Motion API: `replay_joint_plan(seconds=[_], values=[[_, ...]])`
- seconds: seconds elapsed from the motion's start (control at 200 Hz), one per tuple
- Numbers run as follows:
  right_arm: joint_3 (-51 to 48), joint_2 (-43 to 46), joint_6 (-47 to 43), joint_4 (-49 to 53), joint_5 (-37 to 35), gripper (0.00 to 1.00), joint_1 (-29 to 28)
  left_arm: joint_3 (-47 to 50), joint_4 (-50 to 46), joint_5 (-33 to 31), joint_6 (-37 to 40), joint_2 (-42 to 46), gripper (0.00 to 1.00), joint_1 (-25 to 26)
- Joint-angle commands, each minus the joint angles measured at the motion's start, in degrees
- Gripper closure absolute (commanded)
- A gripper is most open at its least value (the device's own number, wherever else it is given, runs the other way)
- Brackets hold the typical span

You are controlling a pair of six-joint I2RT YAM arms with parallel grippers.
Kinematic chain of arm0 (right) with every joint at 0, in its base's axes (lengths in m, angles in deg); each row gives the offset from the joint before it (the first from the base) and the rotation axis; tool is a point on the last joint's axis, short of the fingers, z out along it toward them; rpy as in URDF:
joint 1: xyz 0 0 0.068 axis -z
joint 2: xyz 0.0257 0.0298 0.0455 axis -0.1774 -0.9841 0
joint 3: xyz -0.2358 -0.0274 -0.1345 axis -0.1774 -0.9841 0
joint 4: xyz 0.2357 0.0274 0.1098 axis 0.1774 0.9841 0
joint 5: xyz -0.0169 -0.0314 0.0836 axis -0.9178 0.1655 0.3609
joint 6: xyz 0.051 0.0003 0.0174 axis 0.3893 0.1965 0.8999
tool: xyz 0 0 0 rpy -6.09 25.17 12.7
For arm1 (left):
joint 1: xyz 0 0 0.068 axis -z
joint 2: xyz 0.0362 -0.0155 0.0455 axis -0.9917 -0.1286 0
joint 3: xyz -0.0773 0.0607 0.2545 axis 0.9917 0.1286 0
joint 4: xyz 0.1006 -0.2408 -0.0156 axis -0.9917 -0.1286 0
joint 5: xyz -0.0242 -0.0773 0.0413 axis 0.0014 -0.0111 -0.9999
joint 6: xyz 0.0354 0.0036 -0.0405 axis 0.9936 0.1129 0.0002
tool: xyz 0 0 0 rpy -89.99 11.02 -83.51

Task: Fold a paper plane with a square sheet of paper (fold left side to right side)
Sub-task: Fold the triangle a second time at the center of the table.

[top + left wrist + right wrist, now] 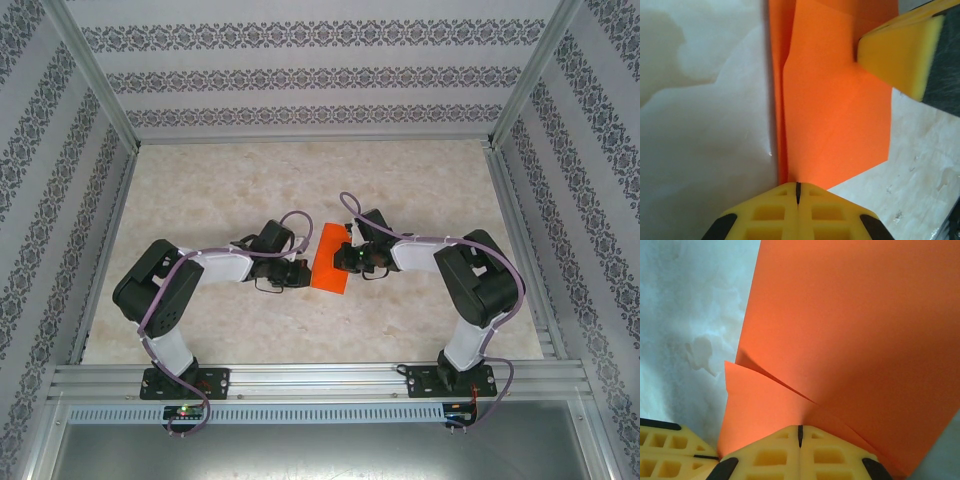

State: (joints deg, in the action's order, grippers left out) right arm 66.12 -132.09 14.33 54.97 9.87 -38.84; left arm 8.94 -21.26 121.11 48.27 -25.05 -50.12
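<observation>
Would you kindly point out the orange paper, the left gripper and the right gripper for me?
orange paper point(330, 262): top view, middle of the sheet.
left gripper point(798, 186): left wrist view, seam where its closed fingertips meet.
right gripper point(800, 429): right wrist view, seam between its closed fingertips.

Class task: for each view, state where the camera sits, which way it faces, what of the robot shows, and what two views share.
Top external: above and behind the bases, looking down at the table; left arm and right arm meet at the orange paper.
Left wrist: on that wrist, looking along its jaws, shut on the paper; the right arm's yellow pad upper right.
Right wrist: on that wrist, looking along its jaws, shut on the paper.
Shared: both wrist views face the same paper from opposite sides.
</observation>
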Motion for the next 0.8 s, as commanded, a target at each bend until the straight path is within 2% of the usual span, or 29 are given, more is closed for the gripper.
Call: replay_joint_plan(seconds=[0.0, 0.41, 0.794], values=[[0.3, -1.6, -1.0, 2.8, -2.1, 1.0, 0.1, -3.4, -4.0, 2.4, 1.4, 0.6, 0.93, -0.8], [0.1, -1.9, -1.1, 2.8, -1.9, 1.0, 0.1, -11.3, -3.7, 9.8, 3.1, -7.8, 0.93, 0.3], [0.4, -2.0, -1.9, 4.0, -2.3, 1.0, 0.1, -12.9, -5.4, 7.7, 4.5, -11.7, 0.94, 0.4]])
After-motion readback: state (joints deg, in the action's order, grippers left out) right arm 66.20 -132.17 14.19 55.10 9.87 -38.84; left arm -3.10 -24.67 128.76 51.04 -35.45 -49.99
